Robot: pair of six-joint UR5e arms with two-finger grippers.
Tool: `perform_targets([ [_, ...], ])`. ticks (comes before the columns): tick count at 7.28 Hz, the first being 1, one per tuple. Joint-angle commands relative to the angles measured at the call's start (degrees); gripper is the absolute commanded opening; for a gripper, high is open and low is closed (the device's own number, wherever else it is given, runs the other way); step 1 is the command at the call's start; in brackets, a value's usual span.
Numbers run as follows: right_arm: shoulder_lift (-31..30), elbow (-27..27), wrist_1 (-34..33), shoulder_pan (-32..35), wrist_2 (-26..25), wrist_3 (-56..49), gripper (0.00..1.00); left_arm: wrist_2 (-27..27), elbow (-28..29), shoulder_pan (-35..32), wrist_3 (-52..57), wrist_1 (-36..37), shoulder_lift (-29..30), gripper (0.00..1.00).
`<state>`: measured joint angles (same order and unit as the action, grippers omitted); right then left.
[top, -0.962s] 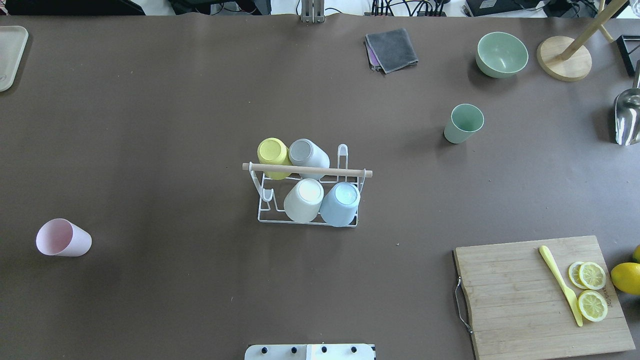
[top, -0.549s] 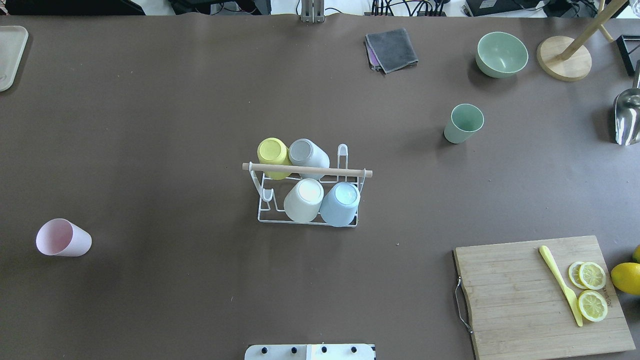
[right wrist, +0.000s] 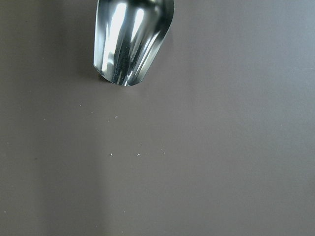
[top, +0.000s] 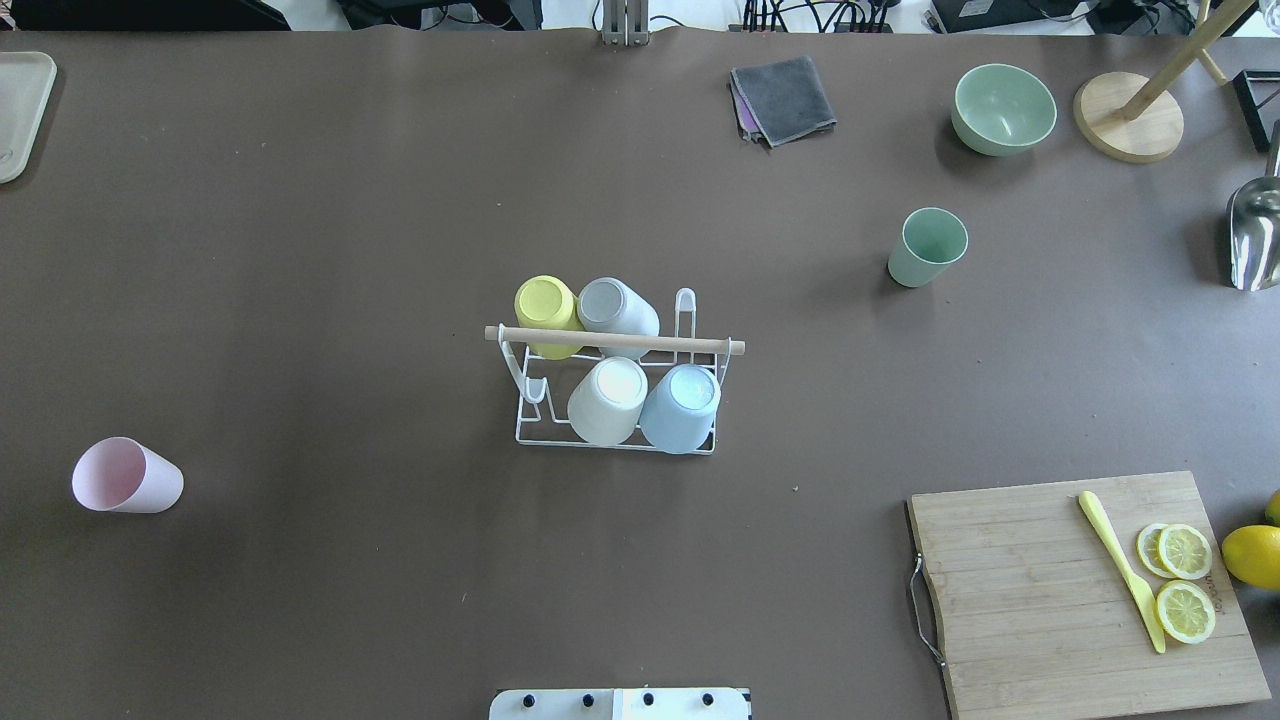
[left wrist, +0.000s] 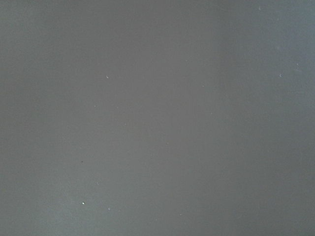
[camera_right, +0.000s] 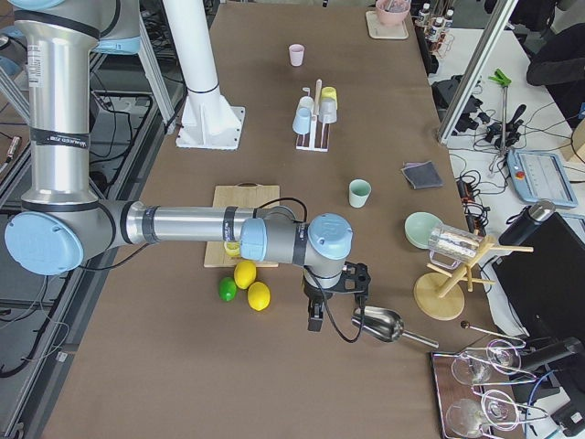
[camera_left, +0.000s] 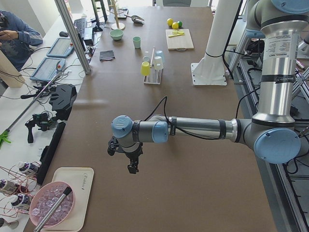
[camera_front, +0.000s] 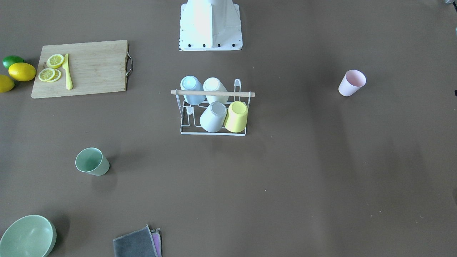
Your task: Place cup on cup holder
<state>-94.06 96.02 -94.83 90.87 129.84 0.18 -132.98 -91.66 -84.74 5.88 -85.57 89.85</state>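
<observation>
Upright on worktop [top: 330, 200], well apart from cup holder [top: 690, 345]: pink cup [top: 127, 476] robot's left, green cup [top: 928, 246] right. Probably light, stiff, slick plastic; pinch over rim, one wall. Both grippers' jaws wide open, empty.

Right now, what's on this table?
cup holder: one, white, centre
racked cups: four, mixed colours, on holder
pink cup: one, left side
green cup: one, far right
bowl: one, green, far right
cloth: one, grey, far edge
board: one, wooden, near right
knife: one, yellow, on board
lemon slices: three, yellow, on board
fruit: two yellow, one green, beside board
scoop: one, silver, right edge
tray: one, pale, left edge
left gripper: one, black, left end
right gripper: one, black, by scoop
</observation>
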Motion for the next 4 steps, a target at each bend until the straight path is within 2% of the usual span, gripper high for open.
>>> perform_targets([
  [1,-0.07,0.05,0.0,0.01,0.06,0.0,1.0,0.0,-0.18,-0.07,0.1,0.05,-0.03,0.98],
  [4,-0.15,-0.04,0.0,-0.08,0.06,0.0,1.0,-0.18,-1.84,-0.43,0.1,0.83,-0.12,0.98],
])
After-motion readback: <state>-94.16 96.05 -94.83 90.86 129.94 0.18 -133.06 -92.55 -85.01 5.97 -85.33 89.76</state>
